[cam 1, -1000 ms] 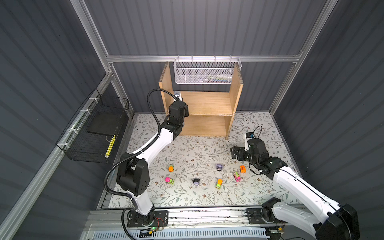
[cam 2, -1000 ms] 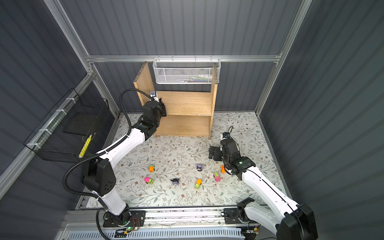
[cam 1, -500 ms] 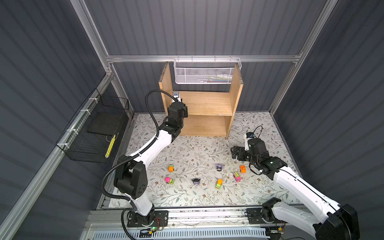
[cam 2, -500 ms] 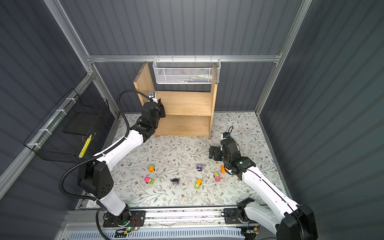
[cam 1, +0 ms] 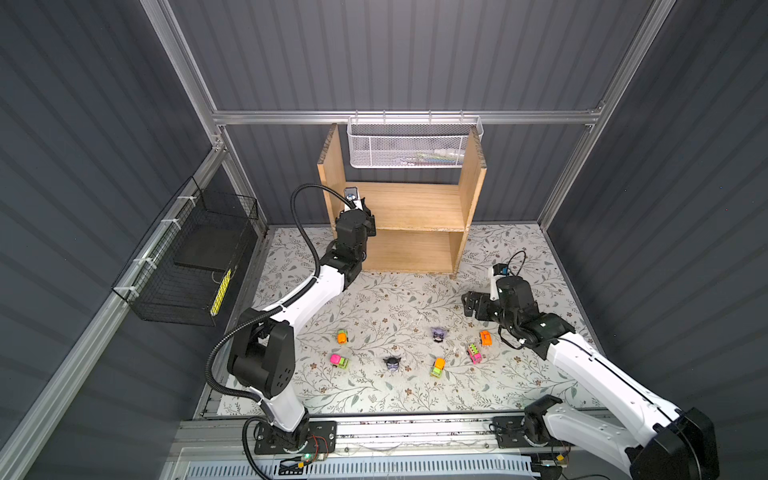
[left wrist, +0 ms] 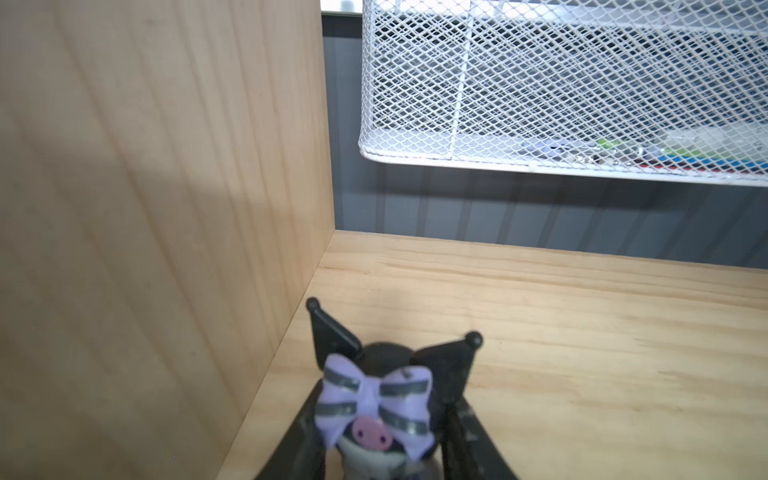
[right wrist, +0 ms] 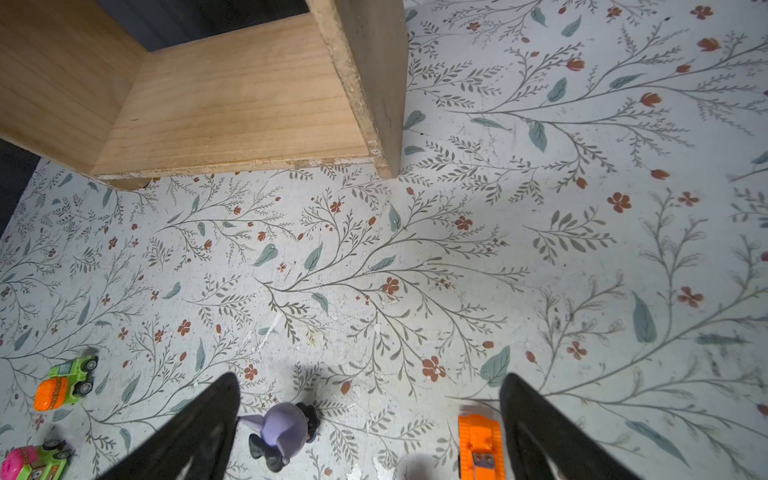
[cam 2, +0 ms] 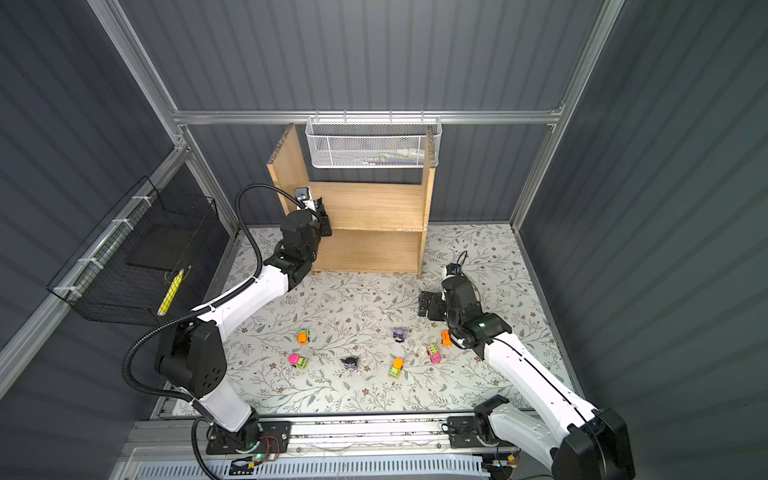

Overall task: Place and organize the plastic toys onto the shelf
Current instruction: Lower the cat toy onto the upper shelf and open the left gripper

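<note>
The left gripper (left wrist: 380, 432) pinches a bowed figurine (left wrist: 374, 386) between its jaws, at the upper board of the shelf (left wrist: 540, 353), close beside the left side panel. The wrist view cuts off the toy's feet, so it cannot be told whether it stands on the board or hangs just above it. In both top views this gripper (cam 1: 365, 212) (cam 2: 322, 212) sits at the left end of that board, and its own body hides the toy almost wholly (only the wrist camera shows it plainly). The arm also covers the left end of the lower board.

The right gripper (cam 1: 469, 305) hovers over the flowered mat (cam 1: 395, 291), right of the middle and well apart from the shelf. Its jaws are spread wide and grip nothing. In its wrist view the two fingers (right wrist: 199, 419) frame a lilac figurine (right wrist: 282, 432) and an orange car (right wrist: 480, 449), whose rear end the picture edge cuts off.

Both lie in a loose band of seven toys on the near half of the mat. The others, from left to right, are a small orange car (cam 1: 341, 336), a pink and green car (cam 1: 340, 360), a dark figurine (cam 1: 392, 363), a yellow-green car (cam 1: 437, 368) and a pink car (cam 1: 473, 353). All are too small in the top views to tell which way they face.

A white mesh basket (cam 1: 411, 145) hangs on the far rail between the tops of the shelf's side panels, its contents a blur behind the mesh.
</note>
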{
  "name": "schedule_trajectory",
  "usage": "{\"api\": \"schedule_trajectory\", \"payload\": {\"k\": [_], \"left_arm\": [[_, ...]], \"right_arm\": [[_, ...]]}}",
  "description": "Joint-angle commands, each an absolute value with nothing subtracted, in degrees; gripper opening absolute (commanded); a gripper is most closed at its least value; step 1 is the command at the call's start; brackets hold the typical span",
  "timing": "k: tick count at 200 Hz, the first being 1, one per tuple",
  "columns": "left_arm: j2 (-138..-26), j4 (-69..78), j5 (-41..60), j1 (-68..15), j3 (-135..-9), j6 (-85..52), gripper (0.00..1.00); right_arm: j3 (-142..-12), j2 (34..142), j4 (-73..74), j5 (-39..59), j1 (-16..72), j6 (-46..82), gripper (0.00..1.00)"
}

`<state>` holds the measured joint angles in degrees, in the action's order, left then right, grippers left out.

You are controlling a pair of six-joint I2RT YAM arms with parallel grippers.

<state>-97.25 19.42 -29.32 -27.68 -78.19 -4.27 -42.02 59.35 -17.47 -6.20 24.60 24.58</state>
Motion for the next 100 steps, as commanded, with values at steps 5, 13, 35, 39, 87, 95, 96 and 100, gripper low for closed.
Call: {"api": "schedule_trajectory", "payload": {"k": [5,13,35,39,87,95,96,100], "left_arm": [[-98.18,21.95,-28.83,-27.51,-78.46,-2.99,0.43],[-98.0,22.08,-28.76,-27.51,-78.16,-2.99,0.46],[-97.73,22.68,-29.04,-27.51,-77.59,-2.7,0.51],[-97.72,22.53,-29.2,-27.51,-77.67,-2.72,0.51],[-97.43,21.71,-29.21,-27.51,-77.7,-2.63,0.57],[-97.26,21.68,-29.22,-27.51,-77.7,-2.62,0.6],[-97.28,21.69,-29.2,-27.51,-77.7,-2.63,0.6],[-97.23,21.58,-29.22,-27.51,-77.7,-2.61,0.61]], "right_arm": [[-42.55,60.03,-16.89,-6.34,24.34,23.79,0.96],[-42.54,60.12,-16.86,-6.33,24.27,23.82,0.96],[-42.54,60.29,-16.74,-6.2,24.23,23.85,0.96],[-42.54,60.3,-16.74,-6.22,24.25,23.9,0.96],[-42.6,60.12,-16.85,-5.98,24.14,23.93,0.97],[-42.55,60.12,-16.83,-5.98,24.1,24.0,0.96],[-42.59,60.12,-16.81,-5.98,24.13,24.04,0.96],[-42.62,60.07,-16.87,-6.04,24.16,23.98,0.96]]}}
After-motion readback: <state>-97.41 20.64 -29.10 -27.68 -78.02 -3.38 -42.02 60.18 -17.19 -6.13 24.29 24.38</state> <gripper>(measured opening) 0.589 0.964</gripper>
